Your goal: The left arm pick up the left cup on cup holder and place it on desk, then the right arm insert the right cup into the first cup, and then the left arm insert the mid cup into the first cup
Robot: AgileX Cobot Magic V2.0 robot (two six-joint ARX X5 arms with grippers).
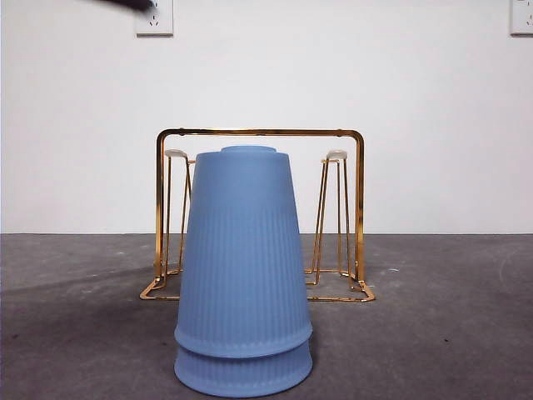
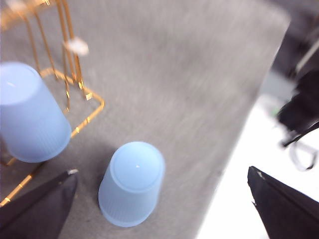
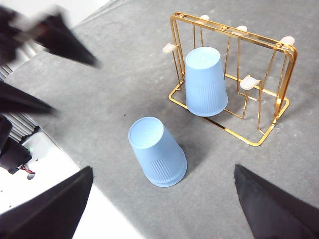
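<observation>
Two blue ribbed cups stand nested upside down as one stack point(image 1: 243, 275) on the desk point(image 1: 433, 333), in front of the gold cup holder point(image 1: 360, 208). Behind the stack, one more blue cup point(image 1: 248, 151) hangs upside down on the holder's middle; only its top shows here. In the left wrist view my left gripper point(image 2: 162, 171) is open above the stack point(image 2: 132, 181), with the holder's cup point(image 2: 30, 114) off to one side. My right gripper point(image 3: 163, 168) is open high over the stack point(image 3: 157, 149) and the cup on the holder point(image 3: 205, 82). Neither holds anything.
The holder's point(image 3: 279, 50) side pegs point(image 3: 248, 79) with pale tips are bare. The left arm's blurred black fingers point(image 3: 60, 37) show beyond the stack in the right wrist view. The desk's edge point(image 2: 234, 164) runs close to the stack. A black arm tip point(image 1: 133, 4) shows at the top.
</observation>
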